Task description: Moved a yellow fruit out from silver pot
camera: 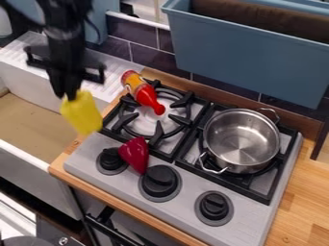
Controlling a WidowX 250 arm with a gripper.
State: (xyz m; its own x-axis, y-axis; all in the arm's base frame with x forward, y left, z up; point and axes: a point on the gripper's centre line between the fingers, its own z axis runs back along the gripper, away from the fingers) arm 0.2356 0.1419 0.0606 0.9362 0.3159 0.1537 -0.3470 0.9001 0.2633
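My gripper [66, 94] hangs at the upper left, over the sink's right side, shut on the top end of the yellow fruit [82, 113]. The fruit dangles below it, left of the stove's corner, and looks slightly blurred. On the right burner stands the silver pot [241, 138], upright, its inside bare, with a wire handle at either side. The pot is well to the right of the gripper and the fruit.
A red bottle with a yellow label [141, 91] lies on the left burner grate. A dark red toy [135, 154] rests by the front knobs [160, 181]. The sink [29, 126] is at left, a blue bin [247, 57] behind the stove, and wooden counter [307, 192] at right.
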